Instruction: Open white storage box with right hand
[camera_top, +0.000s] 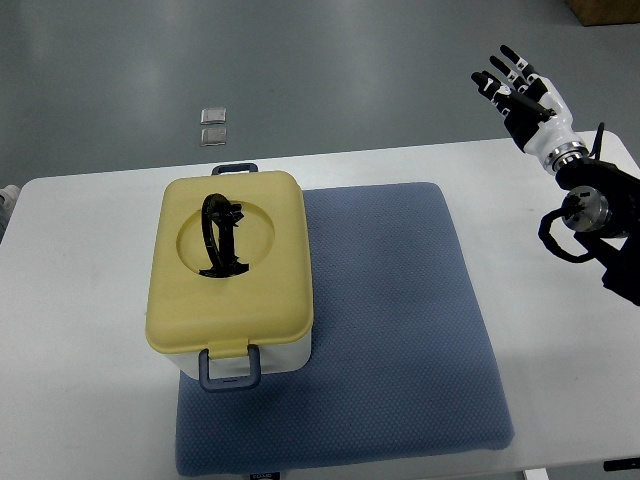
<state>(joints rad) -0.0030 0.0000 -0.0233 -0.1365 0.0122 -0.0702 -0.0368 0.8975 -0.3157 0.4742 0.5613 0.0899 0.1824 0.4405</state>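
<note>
Grey floor lies beyond a white table (80, 300), and over the table's far right corner the right hand (520, 90) hangs in the air with its fingers (497, 72) spread and nothing in them — its dark arm (600, 215) comes in from the right edge. Well apart from it, toward the left, the white storage box (232, 275) stands on the left part of a blue mat (400, 320). Its yellow lid (195, 300) is down, so the inside is hidden; a black handle (220, 235) stands up in the lid's round recess, and grey-blue latches show at the near side (230, 367) and far side (234, 169). Two small clear packets (213, 125) lie on the floor beyond the table.
</note>
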